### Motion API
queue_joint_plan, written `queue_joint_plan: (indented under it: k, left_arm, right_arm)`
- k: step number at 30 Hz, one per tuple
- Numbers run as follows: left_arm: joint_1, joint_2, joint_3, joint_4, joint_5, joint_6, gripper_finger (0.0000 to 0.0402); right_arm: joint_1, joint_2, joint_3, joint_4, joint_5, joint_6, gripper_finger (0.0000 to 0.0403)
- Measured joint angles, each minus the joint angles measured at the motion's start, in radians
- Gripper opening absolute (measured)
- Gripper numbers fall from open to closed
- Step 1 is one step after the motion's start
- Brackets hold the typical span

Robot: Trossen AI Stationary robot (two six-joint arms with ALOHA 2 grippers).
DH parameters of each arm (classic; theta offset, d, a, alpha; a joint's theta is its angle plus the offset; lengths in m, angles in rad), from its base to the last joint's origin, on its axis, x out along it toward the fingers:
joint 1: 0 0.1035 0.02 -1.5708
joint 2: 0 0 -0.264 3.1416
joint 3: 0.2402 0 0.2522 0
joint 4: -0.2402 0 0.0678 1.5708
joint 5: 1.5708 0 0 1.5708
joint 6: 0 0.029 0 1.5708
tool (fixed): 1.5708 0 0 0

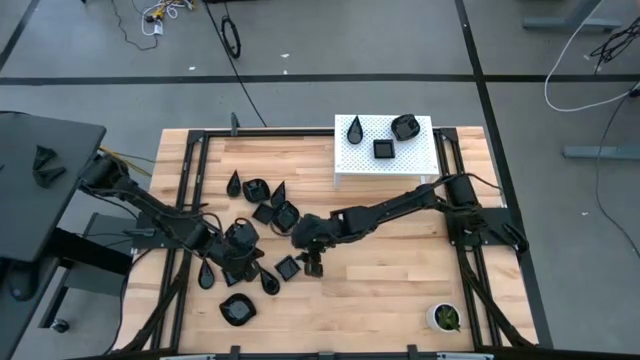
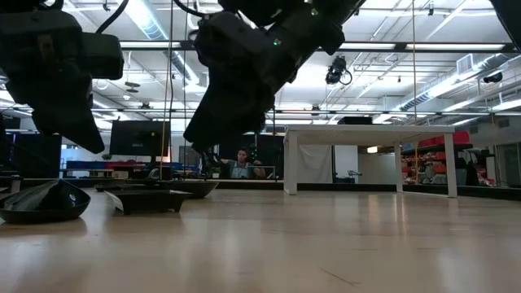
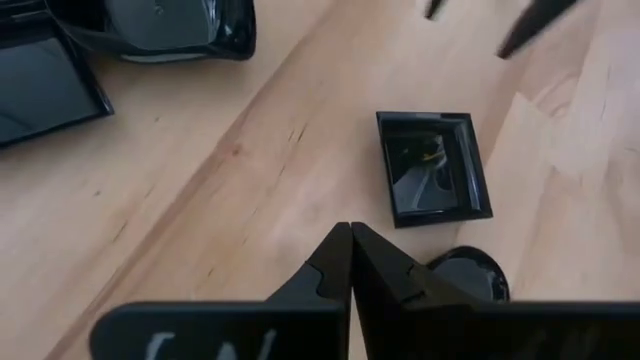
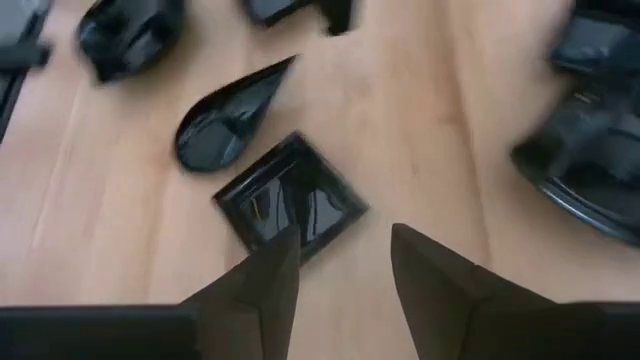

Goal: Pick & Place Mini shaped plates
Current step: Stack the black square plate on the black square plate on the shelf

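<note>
Over the wood surface (image 1: 400, 270), right hand (image 4: 340, 265) hovering partly open, empty, just above a square plate (image 4: 290, 200) beside a teardrop plate (image 4: 228, 112). Left hand (image 3: 350, 255) pinched closed, empty, near another square plate (image 3: 432, 167).

Wooden table (image 1: 400, 280), scattered black mini plates (image 1: 262, 212), white stand (image 1: 385, 165), potted plant (image 1: 445, 318)

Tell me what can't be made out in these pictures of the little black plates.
- High view: the left gripper and arm cover some plates, so their count is unclear.
- Low view: the dark grippers fill the top; the plates show edge-on, shapes unreadable.
- Right wrist view: the dark dishes at the edge are blurred and cut off.
</note>
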Motion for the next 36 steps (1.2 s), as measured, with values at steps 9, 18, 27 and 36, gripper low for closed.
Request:
queue_joint_plan:
  k: [9, 18, 27, 36]
  left_arm:
    - [-0.01, 0.0, 0.0, 0.004, -0.018, -0.052, 0.0009]
    - [-0.128, 0.014, 0.0, 0.052, -0.175, -0.193, 0.0009]
    - [-0.238, 0.063, 0.001, 0.239, -0.351, -0.21, 0.0009]
    - [-0.277, 0.194, 0.0, 0.441, -0.398, -0.209, 0.0009]
  right_arm:
    - [0.057, 0.009, 0.0, 0.013, 0.091, 0.215, 0.0162]
    - [0.064, 0.072, 0.0, 0.057, 0.108, 0.316, 0.0172]
    - [0.062, 0.121, 0.002, 0.12, 0.051, 0.347, 0.0179]
    - [0.068, 0.136, 0.0, 0.131, 0.044, 0.358, 0.0147]
